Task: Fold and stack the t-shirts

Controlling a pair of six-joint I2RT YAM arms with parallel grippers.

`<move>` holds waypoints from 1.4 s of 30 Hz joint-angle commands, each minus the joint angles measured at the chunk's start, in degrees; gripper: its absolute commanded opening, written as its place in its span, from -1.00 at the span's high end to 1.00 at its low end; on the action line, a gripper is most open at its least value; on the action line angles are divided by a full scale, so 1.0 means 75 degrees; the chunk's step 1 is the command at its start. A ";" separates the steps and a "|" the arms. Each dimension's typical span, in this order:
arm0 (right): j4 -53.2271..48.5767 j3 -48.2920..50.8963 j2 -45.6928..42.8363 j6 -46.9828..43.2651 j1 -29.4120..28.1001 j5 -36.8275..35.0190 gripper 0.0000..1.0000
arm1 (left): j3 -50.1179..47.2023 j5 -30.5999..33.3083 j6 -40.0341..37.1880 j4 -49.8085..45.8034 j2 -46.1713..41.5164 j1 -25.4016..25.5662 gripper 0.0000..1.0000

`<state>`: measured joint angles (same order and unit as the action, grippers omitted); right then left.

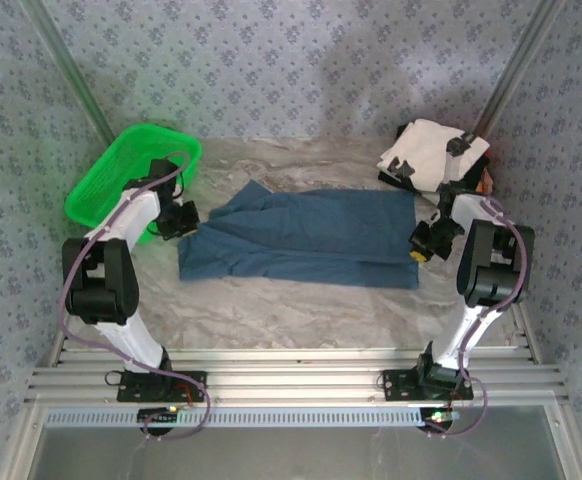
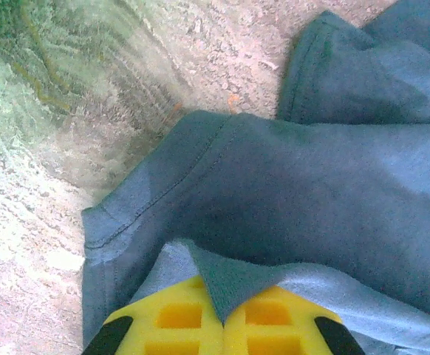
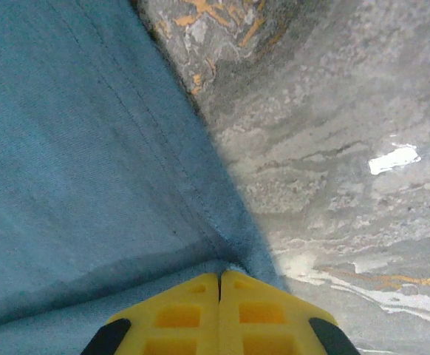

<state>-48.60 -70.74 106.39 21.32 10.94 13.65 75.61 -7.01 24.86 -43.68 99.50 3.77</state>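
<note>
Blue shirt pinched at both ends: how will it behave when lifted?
Likely floppy: the blue t-shirt lies creased and layered, so the middle should sag between the left gripper and right gripper. Probably light; thin hems show. May drag on the crinkled table cover rather than slide cleanly.

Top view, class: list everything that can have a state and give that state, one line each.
Blue shirt: laid flat across the table, partly folded, pinched at both ends.
Left gripper: shut on the blue shirt.
Right gripper: shut on the blue shirt.
Folded shirts: stacked at the far right, white one on top.
Basket: open side up, far left.
</note>
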 commanded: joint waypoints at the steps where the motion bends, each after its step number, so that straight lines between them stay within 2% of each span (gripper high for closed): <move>1: -0.0231 -0.0236 0.0076 -0.0125 0.0054 -0.0268 1.00 | 0.0301 0.0114 -0.0060 -0.0140 0.0127 0.0049 1.00; 11: -0.0224 -0.0457 0.0264 -0.0118 0.0139 -0.0266 1.00 | 0.0454 0.0108 -0.0008 -0.0099 0.0309 0.0143 1.00; 23: -0.0120 -0.0839 0.0634 0.0002 0.0219 -0.0221 0.88 | 0.0965 0.0037 -0.0034 -0.0067 0.0769 0.0206 1.00; 25: -0.0124 -0.0943 0.0729 0.0060 0.0217 -0.0215 0.78 | 0.1110 0.0043 -0.0042 -0.0067 0.0902 0.0224 1.00; 27: -0.0083 -0.1063 0.0829 0.0159 0.0241 -0.0174 0.52 | 0.1253 0.0040 -0.0045 -0.0053 0.1041 0.0233 1.00; 29: 0.0029 -0.1170 0.0893 0.0259 0.0264 -0.0095 0.39 | 0.1476 0.0014 -0.0028 -0.0029 0.1205 0.0236 1.00; 32: 0.0308 -0.1251 0.0794 0.0366 0.0264 -0.0009 -0.06 | 0.1892 -0.0174 -0.0016 -0.0023 0.1480 0.0268 1.00; 33: 0.0367 -0.1256 0.0701 0.0342 0.0253 0.0065 -0.16 | 0.2081 -0.0308 -0.0048 -0.0031 0.1611 0.0291 0.95; 35: 0.0515 -0.1182 0.0413 0.0267 0.0240 0.0203 -0.36 | 0.2379 -0.0658 -0.0147 0.0019 0.1837 0.0357 0.22; 38: 0.0853 -0.0848 -0.0303 0.0103 0.0217 0.0661 -0.58 | 0.2655 -0.0791 -0.0021 0.0137 0.1860 0.0423 -0.35; 39: 0.0895 -0.0746 -0.0604 0.0036 0.0191 0.0704 -0.64 | 0.2696 -0.0806 0.0115 0.0183 0.1758 0.0406 -0.48; 42: 0.0846 -0.0417 -0.1496 -0.0260 0.0020 0.0983 -0.70 | 0.2706 -0.1125 0.0541 0.0061 0.1268 0.0287 -0.58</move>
<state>-42.63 -75.26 102.17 21.91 12.14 17.52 94.30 -12.40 26.17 -42.48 112.97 6.59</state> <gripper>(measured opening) 0.845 0.783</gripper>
